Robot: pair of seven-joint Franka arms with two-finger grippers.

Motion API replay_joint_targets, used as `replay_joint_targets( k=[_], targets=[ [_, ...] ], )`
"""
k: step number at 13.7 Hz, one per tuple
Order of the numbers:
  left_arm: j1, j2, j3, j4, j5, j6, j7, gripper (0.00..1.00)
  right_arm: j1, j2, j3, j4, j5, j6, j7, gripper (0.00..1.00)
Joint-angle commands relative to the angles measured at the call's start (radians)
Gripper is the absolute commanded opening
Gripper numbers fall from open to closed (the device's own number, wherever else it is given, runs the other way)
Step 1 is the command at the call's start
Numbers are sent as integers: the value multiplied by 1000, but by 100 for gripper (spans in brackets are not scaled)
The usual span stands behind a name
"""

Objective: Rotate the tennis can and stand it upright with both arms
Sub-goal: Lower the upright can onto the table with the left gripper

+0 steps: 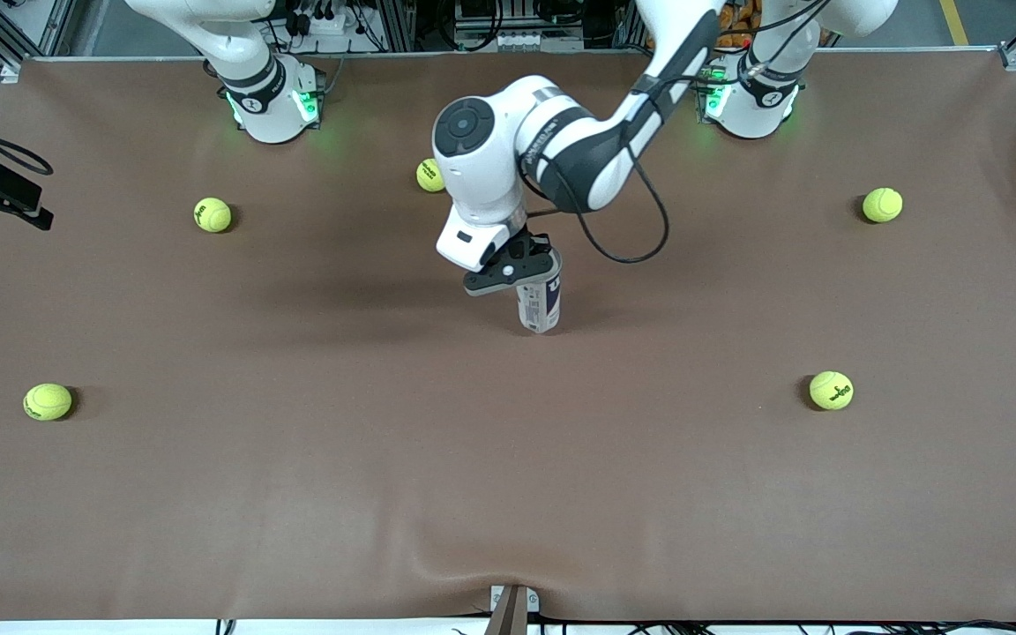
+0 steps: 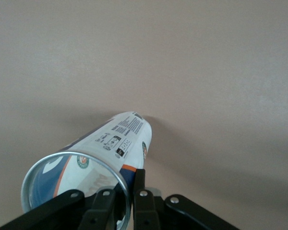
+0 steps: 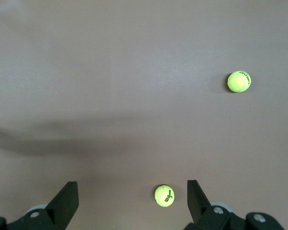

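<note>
**A:** Looking across the whole table [image 1: 296, 494] first, you see the brown cover, then the left arm [image 1: 561, 141], which comes from its base and bends down over the middle of the table. The right arm waits high; its base [image 1: 272, 101] and gripper show in the front view.

**B:** And where is the tennis can [image 1: 541, 304] for you?

**A:** It is at the middle of the table, under the left arm's wrist. Its long axis is close to upright, with the bottom end down on the cover and the silver rim end up at the claw. I judge it a little tilted, not fully straight.

**B:** What is the left gripper [image 2: 127, 199] doing?

**A:** It is clenched on the rim end of the can; in the left wrist view you see the fingers pinching the open rim, and the can body runs away from the claw down to the table. The wrist points almost straight down.

**B:** And the right gripper [image 3: 132, 203]?

**A:** Its jaws are spread wide and grasp nothing. It hangs over bare cover with two tennis balls [image 3: 164, 195] below it, well apart from the can. So the left arm is the nearer one. In my judgement, your next move only needs to bring the axis fully vertical before you let go.
</note>
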Motion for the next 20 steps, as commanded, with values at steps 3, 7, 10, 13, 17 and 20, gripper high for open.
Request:
replay_joint_targets(
  k=[3,7,10,13,17,20],
  targets=[
    [9,23,15,43,-79,51,52,0,-42,2,14,9,11,-6,12,100],
    [8,55,22,39,-110,108,58,0,-46,1,14,9,11,-9,12,100],
    [9,61,22,31,-110,111,63,0,-44,1,14,9,12,-7,12,100],
    [9,69,22,29,-113,111,54,18,-42,-1,15,9,11,-9,11,100],
    [11,61,23,29,-112,111,52,100,-41,1,15,9,11,-9,9,100],
    [14,34,25,31,-110,104,55,100,-38,1,17,9,11,-9,9,100]
  ],
)
